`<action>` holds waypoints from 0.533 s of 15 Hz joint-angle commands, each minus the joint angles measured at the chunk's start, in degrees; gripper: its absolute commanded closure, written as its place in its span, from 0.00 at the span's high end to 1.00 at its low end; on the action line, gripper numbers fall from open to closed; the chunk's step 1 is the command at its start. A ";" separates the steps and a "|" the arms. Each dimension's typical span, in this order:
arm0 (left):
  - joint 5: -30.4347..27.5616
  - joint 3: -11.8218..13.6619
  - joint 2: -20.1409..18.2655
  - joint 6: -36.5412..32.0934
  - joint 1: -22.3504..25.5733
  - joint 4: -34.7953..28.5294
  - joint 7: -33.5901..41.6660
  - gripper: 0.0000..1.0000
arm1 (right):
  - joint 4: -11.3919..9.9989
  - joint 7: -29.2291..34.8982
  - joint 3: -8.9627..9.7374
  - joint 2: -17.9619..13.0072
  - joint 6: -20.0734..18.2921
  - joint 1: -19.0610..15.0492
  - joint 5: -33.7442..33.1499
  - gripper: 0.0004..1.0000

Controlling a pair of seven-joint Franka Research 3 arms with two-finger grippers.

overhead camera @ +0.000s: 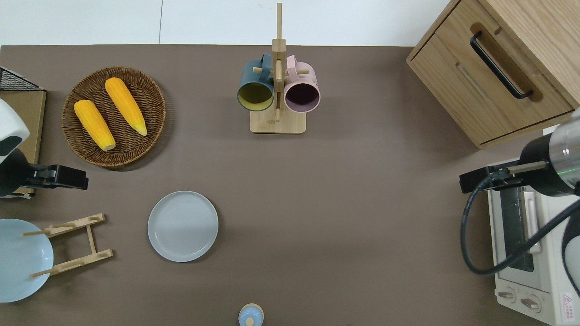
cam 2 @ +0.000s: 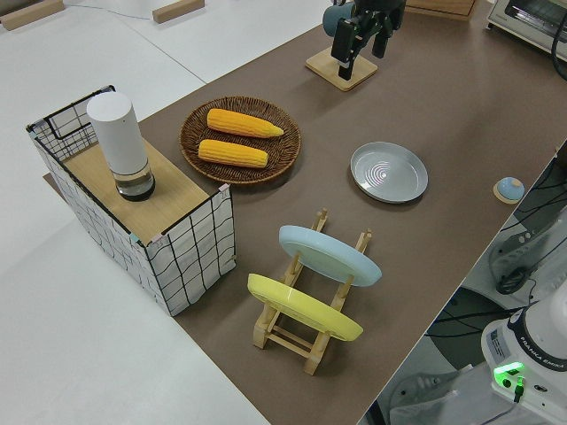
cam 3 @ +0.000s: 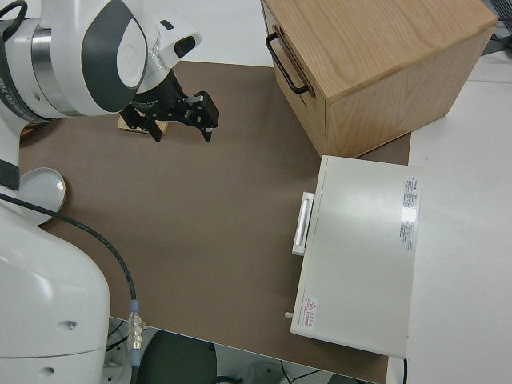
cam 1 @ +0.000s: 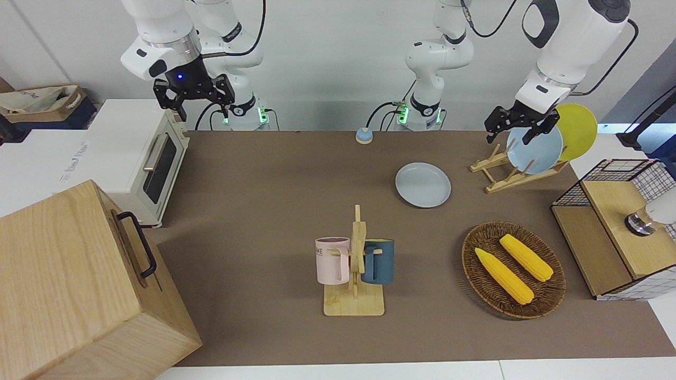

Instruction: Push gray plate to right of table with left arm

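The gray plate [cam 1: 423,184] [overhead camera: 182,226] [cam 2: 388,172] lies flat on the brown table [cam 1: 253,221], toward the left arm's end and a little nearer to the robots than the middle. My left gripper [cam 1: 515,134] [overhead camera: 84,180] [cam 2: 359,49] hangs open and empty in the air. In the overhead view it is over bare mat between the wicker basket and the dish rack, apart from the plate. The right arm is parked, and its gripper [cam 1: 203,111] [cam 3: 182,132] is open with nothing in it.
A wooden dish rack [overhead camera: 52,231] beside the gray plate holds a light-blue plate [cam 1: 534,150] and a yellow plate [cam 1: 576,131]. A wicker basket [overhead camera: 86,149] holds two corn cobs. A mug rack [cam 1: 355,303], a small blue bell [cam 1: 363,135], a toaster oven [cam 1: 153,163], a wooden cabinet [cam 1: 79,285] and a wire crate [cam 1: 649,179] also stand here.
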 commanded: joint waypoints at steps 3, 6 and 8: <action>0.92 -0.46 0.71 -2.10 0.22 1.63 -0.32 0.99 | -0.03 -0.15 0.32 -0.43 -0.69 -0.64 0.46 0.98; 0.84 -0.55 0.71 -2.19 -0.05 1.63 -0.58 0.99 | -0.03 -0.06 0.32 -0.43 -0.69 -0.64 0.46 0.98; 0.49 -0.55 0.71 -2.88 0.13 1.19 -0.67 0.99 | -0.03 -0.15 0.32 -0.43 -0.69 -0.64 0.46 0.98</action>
